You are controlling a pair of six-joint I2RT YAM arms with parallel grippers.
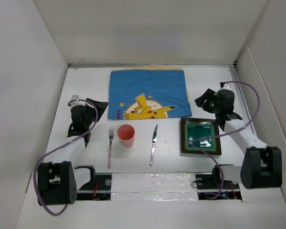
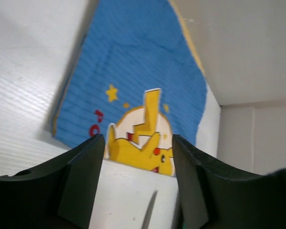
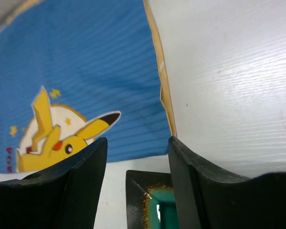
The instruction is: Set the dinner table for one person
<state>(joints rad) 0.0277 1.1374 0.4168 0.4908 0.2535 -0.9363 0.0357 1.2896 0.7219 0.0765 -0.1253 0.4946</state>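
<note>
On the white dinner table (image 1: 148,171) lie a fork (image 1: 110,147), a pink cup (image 1: 126,135), a knife (image 1: 153,144) and a square dark plate with a green centre (image 1: 200,136). A blue cartoon-printed mat (image 1: 149,93) lies behind them. My left gripper (image 1: 99,109) is open and empty, left of the mat's near-left corner. My right gripper (image 1: 201,101) is open and empty, just behind the plate, right of the mat. The right wrist view shows the plate's corner (image 3: 150,200) between the fingers. The left wrist view shows the mat (image 2: 138,81) and the knife tip (image 2: 148,212).
White walls (image 1: 24,95) border the table on the left, back and right. The arm bases and cables sit along the near edge (image 1: 152,183).
</note>
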